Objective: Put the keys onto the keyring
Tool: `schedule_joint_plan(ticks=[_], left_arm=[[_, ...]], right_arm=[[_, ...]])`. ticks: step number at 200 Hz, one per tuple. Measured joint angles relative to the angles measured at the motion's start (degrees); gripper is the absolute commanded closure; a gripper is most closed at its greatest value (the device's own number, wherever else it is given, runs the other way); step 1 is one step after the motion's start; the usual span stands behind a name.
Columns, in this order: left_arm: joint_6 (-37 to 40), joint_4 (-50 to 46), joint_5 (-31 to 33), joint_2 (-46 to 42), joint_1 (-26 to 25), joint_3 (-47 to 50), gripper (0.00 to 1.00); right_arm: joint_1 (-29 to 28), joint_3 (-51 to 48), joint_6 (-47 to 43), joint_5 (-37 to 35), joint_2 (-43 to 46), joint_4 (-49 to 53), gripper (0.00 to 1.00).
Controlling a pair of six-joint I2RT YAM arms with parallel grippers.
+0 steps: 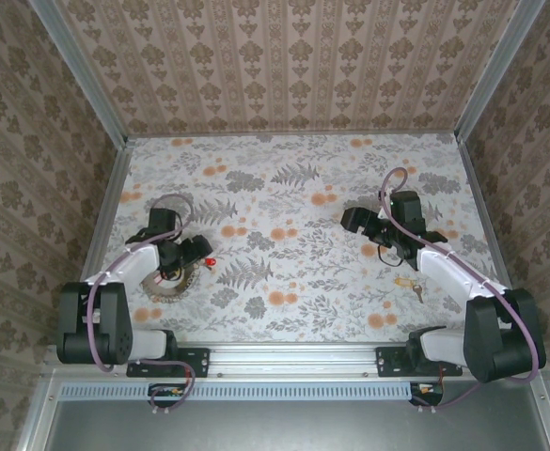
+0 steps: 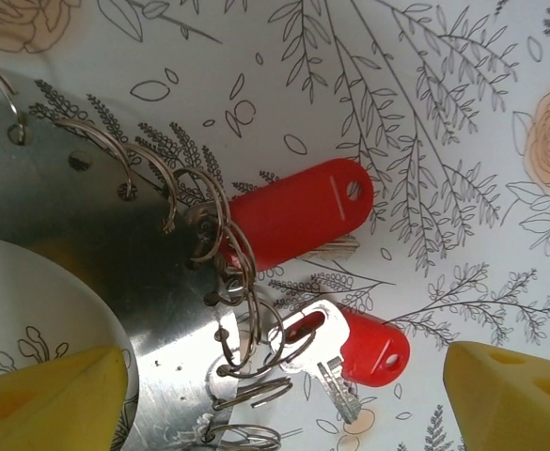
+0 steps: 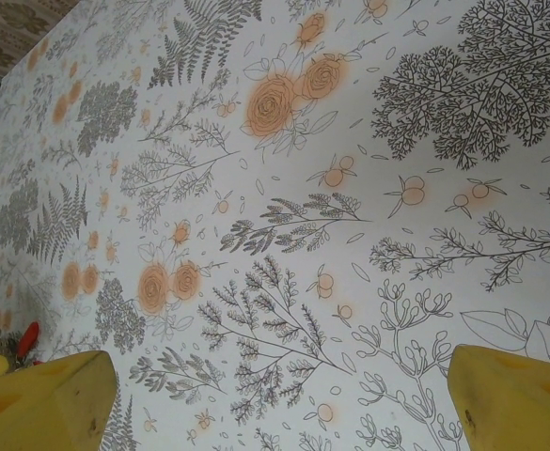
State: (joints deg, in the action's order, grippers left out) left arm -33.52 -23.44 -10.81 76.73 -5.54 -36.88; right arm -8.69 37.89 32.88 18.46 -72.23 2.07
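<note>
The keyring (image 2: 227, 272) lies on the table (image 1: 293, 202) at the near left, directly under the left tool (image 2: 275, 413). The tool's yellow fingers stand wide apart and grip nothing. The keyring looks like a run of thin silvery wire loops along a dull metal plate. It is probably light, loose at the loops and apt to slide on the smooth printed cover.

Two red-headed keys (image 2: 298, 214) (image 2: 373, 349) lie touching it on its right side. One brassy key (image 1: 408, 285) lies well apart at the near right, just beside the right arm. The keys look small, stiff, flat and slippery, so the thicker head is the best place to pinch, edge-on. A loop would need steadying from the other side.

The right tool (image 3: 284, 413) hangs over bare table right of centre, its fingers apart and empty.

Hard to make out:
- A loop seems to pass through the lower red key's silver bow, but whether the upper one is threaded I cannot tell; its blade is mostly under its head.
- The keyring is cut off at the left and bottom of the left wrist view, and from above the left tool partly covers it.
- The brassy key is too small to read.
</note>
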Motion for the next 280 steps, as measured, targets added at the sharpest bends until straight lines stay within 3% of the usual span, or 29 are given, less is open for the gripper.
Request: schedule_joint_plan(ticks=[85,194,225,246,280], left_arm=[[-0.2,0.7,-0.2,3.4,-6.8,-2.5,0.14],[-2.7,7.6,-6.0,23.5,-30.8,-20.9,0.17],[-2.0,9.2,-9.9,27.6,-35.2,-26.4,0.19],[-1.2,10.0,-11.7,27.8,-37.2,-28.5,0.18],[-1.3,8.9,-7.5,23.2,-36.6,-27.2,0.22]], right_arm=[[0.0,0.0,0.2,0.0,-0.1,1.3,0.07],[0.0,0.0,0.0,0.1,-1.0,4.0,0.11],[0.0,0.0,-0.1,0.9,-1.0,4.3,0.15],[0.1,0.0,-0.2,2.6,-1.8,4.1,0.24],[-0.3,0.2,0.9,8.3,-6.2,1.4,0.34]])
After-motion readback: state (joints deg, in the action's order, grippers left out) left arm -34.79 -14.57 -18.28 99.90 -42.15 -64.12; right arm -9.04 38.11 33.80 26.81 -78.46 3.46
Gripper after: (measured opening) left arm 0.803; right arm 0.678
